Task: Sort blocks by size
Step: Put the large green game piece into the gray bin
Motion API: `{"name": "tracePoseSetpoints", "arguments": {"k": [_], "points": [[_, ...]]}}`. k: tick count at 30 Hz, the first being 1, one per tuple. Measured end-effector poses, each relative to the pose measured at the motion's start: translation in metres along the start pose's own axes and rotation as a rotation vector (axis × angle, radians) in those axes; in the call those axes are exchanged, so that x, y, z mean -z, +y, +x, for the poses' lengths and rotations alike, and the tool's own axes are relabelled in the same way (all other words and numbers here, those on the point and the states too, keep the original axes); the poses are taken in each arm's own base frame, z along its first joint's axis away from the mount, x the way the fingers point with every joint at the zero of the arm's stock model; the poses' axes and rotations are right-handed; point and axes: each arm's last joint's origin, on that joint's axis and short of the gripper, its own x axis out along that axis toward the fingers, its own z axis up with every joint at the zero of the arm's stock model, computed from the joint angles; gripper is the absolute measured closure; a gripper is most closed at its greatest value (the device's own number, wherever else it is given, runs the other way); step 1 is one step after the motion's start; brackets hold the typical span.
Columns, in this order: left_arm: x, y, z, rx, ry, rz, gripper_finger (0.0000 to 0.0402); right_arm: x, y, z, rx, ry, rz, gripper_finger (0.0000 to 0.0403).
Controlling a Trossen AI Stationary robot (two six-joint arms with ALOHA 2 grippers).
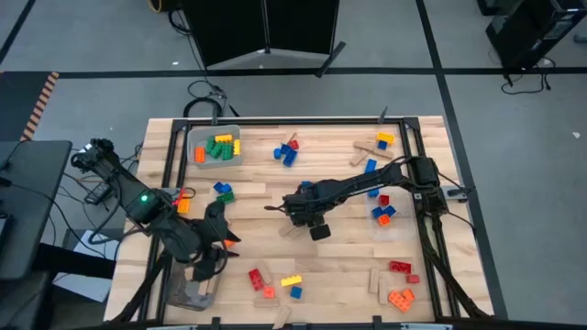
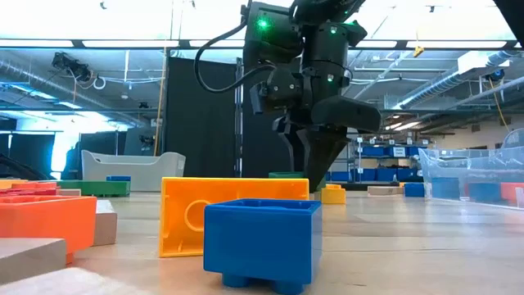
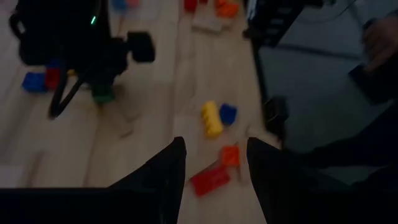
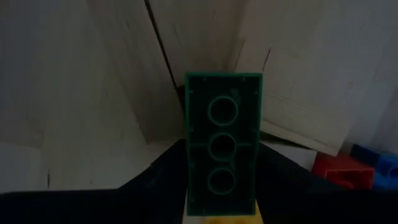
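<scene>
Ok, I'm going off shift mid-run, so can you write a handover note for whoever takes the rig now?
Left gripper: open, empty, above the table on its left side.
Right gripper: shut on a green brick low over the table's middle.
Done: a few bricks lie in the grey bin.
Left: most blocks lie scattered, unsorted.
</scene>
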Motion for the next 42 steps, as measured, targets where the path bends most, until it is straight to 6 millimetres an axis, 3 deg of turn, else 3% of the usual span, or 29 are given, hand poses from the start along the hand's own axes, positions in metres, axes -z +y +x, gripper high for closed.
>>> {"name": "tracePoseSetpoints", "arguments": {"k": [6, 10, 14, 21, 25, 29, 35, 42], "points": [[-0.009, -0.005, -0.001, 0.038, -0.098, -0.040, 0.0224, 0.006, 0.001, -0.018, -0.002, 0.020, 0.084, 0.0252], [-0.012, -0.003, 0.000, -0.041, -0.164, -0.052, 0.0224, 0.012, 0.002, -0.047, 0.008, -0.018, 0.148, 0.0252], [-0.017, 0.005, 0.003, -0.186, -0.247, -0.084, 0.0224, 0.021, 0.003, -0.094, 0.026, -0.120, 0.220, 0.0252], [-0.038, 0.048, 0.021, -0.382, -0.321, -0.319, 0.0224, 0.058, 0.012, -0.184, 0.098, -0.341, 0.343, 0.0252], [-0.049, 0.086, 0.035, -0.474, -0.279, -0.431, 0.0224, 0.079, 0.014, -0.219, 0.101, -0.462, 0.439, 0.0252], [-0.050, 0.130, 0.042, -0.584, -0.165, -0.497, 0.0224, 0.090, 0.014, -0.234, 0.106, -0.519, 0.499, 0.0252], [-0.046, 0.183, 0.040, -0.643, 0.026, -0.370, 0.0224, 0.088, 0.014, -0.231, 0.103, -0.506, 0.521, 0.0252], [-0.009, 0.229, 0.056, -0.611, 0.187, -0.222, 0.0224, 0.077, 0.011, -0.223, 0.107, -0.514, 0.537, 0.0252]]}}
